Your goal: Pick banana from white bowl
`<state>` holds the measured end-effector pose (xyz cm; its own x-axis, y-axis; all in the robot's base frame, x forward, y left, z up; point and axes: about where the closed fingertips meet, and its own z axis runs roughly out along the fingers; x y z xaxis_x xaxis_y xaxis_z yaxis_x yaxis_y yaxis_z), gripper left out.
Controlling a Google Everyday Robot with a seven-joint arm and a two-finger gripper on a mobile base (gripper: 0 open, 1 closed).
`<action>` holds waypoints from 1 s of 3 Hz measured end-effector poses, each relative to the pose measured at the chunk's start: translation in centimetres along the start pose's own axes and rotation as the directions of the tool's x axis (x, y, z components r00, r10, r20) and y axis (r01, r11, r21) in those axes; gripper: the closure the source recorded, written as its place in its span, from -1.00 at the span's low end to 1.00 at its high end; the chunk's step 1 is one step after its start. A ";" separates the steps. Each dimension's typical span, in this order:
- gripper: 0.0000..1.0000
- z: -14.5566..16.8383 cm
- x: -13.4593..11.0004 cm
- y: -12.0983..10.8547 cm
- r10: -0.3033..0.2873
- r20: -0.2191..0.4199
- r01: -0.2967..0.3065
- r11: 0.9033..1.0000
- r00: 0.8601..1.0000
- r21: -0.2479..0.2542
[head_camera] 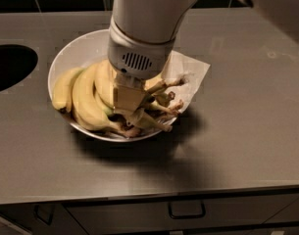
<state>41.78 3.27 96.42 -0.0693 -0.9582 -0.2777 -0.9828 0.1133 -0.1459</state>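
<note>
The gripper [128,102] is hanging low inside the white bowl [83,45], bananas [85,99] crowding just beside it (whether it is gripping one cannot be told).

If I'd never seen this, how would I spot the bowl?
On the grey counter, right of the dark round hole, sits the white bowl, with the gripper down inside it. It alone holds bananas, with white paper draped over its right rim.

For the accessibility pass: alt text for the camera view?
The robot arm's claw is down inside a glossy white round bowl, among yellow bananas. A sheet of white paper sticks out at the bowl's right; the bowl sits on a grey metal counter with a dark round opening at left.
</note>
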 end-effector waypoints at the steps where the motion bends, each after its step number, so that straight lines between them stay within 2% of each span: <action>1: 0.14 0.3 0.2 -0.1 0.006 -0.006 -0.006 1.000 1.000 0.000; 2: 0.10 0.3 0.3 -0.3 0.011 -0.014 -0.011 1.000 1.000 0.006; 3: 0.14 0.4 0.5 -0.5 0.028 -0.029 -0.026 0.999 0.999 0.040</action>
<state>42.33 2.84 95.99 -0.1012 -0.9618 -0.2544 -0.9730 0.1490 -0.1764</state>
